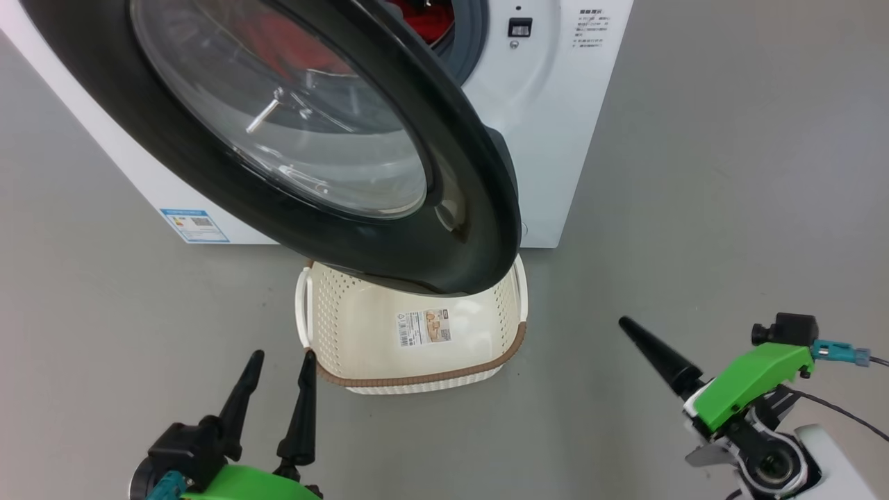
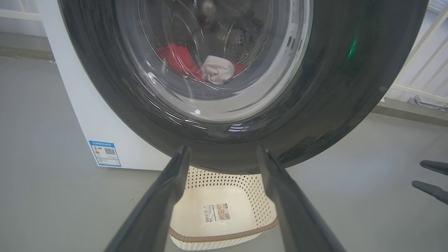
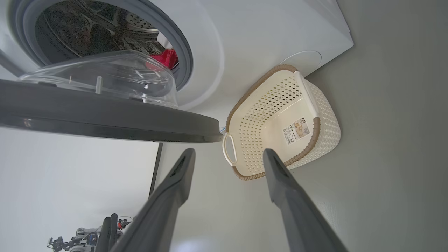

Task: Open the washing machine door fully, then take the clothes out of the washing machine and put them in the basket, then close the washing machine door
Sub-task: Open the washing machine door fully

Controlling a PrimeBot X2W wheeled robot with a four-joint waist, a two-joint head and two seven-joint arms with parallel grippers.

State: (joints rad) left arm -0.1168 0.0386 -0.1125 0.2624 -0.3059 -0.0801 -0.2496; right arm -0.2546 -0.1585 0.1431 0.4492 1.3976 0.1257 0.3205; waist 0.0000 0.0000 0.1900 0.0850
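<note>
The washing machine door (image 1: 389, 229), black-rimmed with a bulging glass window, stands partly open and swings out over the far end of the basket (image 1: 347, 326). The cream basket, with a label on its bottom, sits on the floor against the white washing machine (image 1: 555, 139). The red clothes (image 3: 164, 57) lie inside the steel drum; they also show through the door glass (image 2: 182, 59). My left gripper (image 1: 283, 355) is open and empty, just left of the basket's near corner, pointing at the door (image 2: 315, 87). My right gripper (image 3: 228, 151) is open and empty, right of the basket (image 3: 266, 101).
Bare grey floor surrounds the machine and the basket. A blue label sticker (image 1: 194, 226) marks the machine's lower left front. The door latch slot (image 1: 519, 28) sits right of the drum opening. A white railing (image 2: 420, 70) stands beyond the door's right side.
</note>
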